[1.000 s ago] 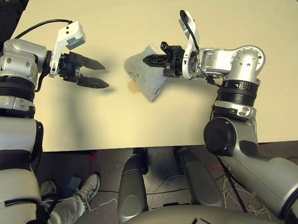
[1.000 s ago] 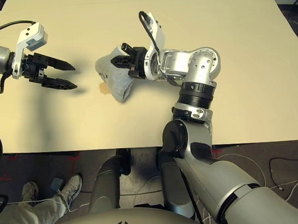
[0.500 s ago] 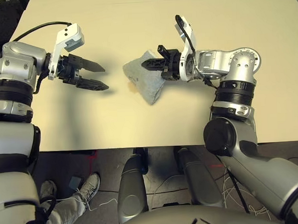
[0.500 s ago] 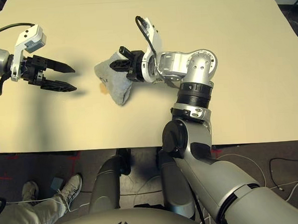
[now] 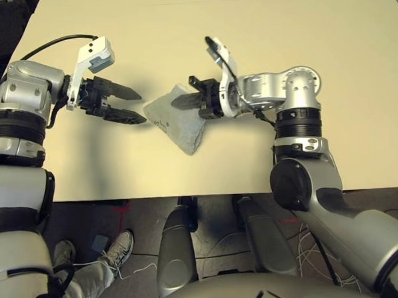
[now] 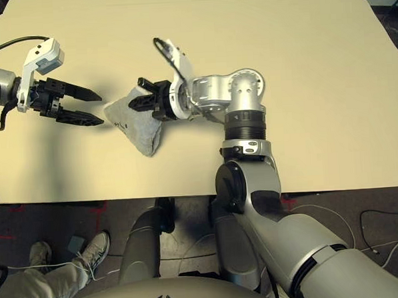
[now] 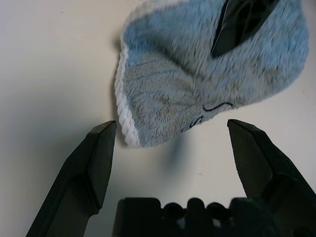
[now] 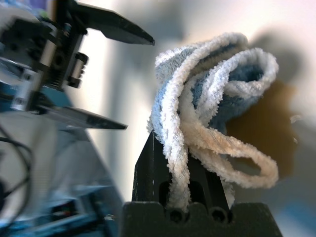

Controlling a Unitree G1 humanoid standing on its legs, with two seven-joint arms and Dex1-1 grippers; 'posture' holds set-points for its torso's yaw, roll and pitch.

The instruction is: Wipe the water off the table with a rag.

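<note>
Wiping was, by judgement, the step in hand. Left eye view: one grey rag (image 5: 182,130), rumpled, held up over the table (image 5: 286,158), left of centre, its left corner close to the left gripper (image 5: 143,108); that gripper was spread wide and empty. The right gripper (image 5: 176,102), to the right, was clamped on the rag's far portion. Right eye view: one person's shoes (image 6: 96,251), on the floor past the table's near edge, at left, clear of the work. Left wrist view: rag with pale stitched border and dark scribbled marks (image 7: 217,106), apart from the spread fingers. Right wrist view: one bunched fold, pinched between closed fingers; beside it, one amber patch of water (image 8: 266,128), partly covered. Good handling called for the loose cloth laid flat over the whole patch, light even pressure, short overlapping strokes, and the rag's corner kept off the left gripper.
</note>
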